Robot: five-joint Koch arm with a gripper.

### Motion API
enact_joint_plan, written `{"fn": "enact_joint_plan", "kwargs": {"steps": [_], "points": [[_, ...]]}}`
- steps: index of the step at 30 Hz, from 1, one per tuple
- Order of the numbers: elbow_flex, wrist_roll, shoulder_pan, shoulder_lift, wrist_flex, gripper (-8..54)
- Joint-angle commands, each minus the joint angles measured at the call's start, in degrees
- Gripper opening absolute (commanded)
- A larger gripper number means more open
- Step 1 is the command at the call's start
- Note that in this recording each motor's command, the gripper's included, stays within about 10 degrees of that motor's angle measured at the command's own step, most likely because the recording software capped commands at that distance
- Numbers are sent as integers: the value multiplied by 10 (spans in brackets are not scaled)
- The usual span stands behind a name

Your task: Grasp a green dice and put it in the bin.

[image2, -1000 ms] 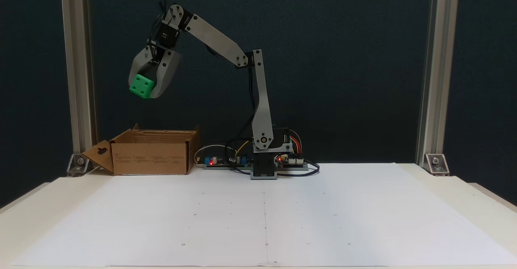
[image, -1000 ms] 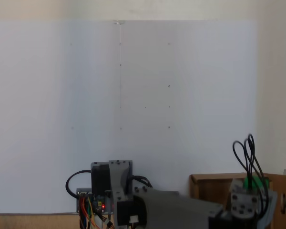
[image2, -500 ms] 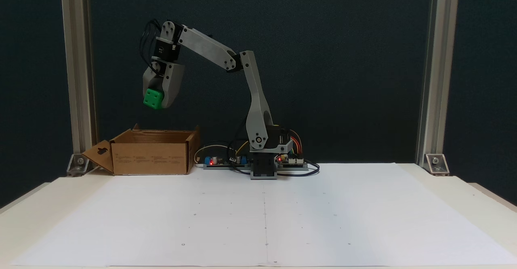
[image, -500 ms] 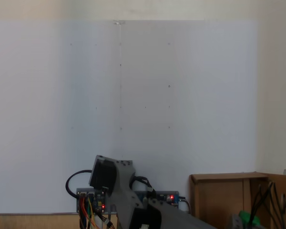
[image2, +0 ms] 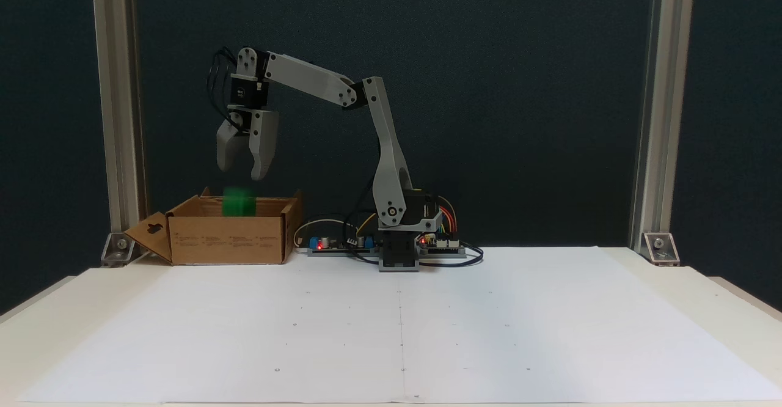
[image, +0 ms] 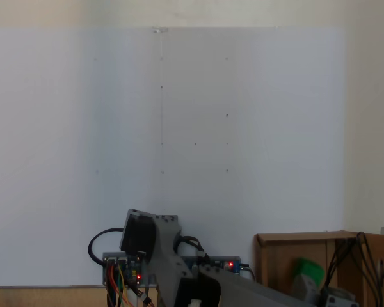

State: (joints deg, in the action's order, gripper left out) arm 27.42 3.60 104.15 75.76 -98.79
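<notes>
Currently my end effector [image2: 242, 173] hangs above the bin [image2: 227, 239] with jaws apart, nothing between them; green dice [image2: 238, 201] is blurred at the bin's rim.

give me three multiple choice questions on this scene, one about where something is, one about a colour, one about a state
1. Where is the green dice?
A. On the white paper
B. At the rim of the bin, below the end effector
C. Beside the arm's base

2. What colour is the bin?
A. Brown
B. Blue
C. White

3. What state is the end effector in?
A. Shut on the dice
B. Open and holding nothing
C. Resting on the table

Answers:
1 B, the blurred dice sits at the box's top edge under the jaws.
2 A, it is plain cardboard.
3 B, the jaws are spread apart with a gap above the dice.
</notes>
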Motion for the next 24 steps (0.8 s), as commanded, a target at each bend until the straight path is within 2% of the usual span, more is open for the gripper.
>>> {"fn": "enact_joint_plan", "kwargs": {"steps": [1,2,4,11,17,24], "points": [[-10,-37,-7,5,-62,394],[-10,-37,-8,5,-61,440],[-10,-37,-9,5,-58,463],[-11,-34,-26,11,-20,462],[-12,-31,-46,66,122,463],[-12,14,-185,126,280,451]]}}
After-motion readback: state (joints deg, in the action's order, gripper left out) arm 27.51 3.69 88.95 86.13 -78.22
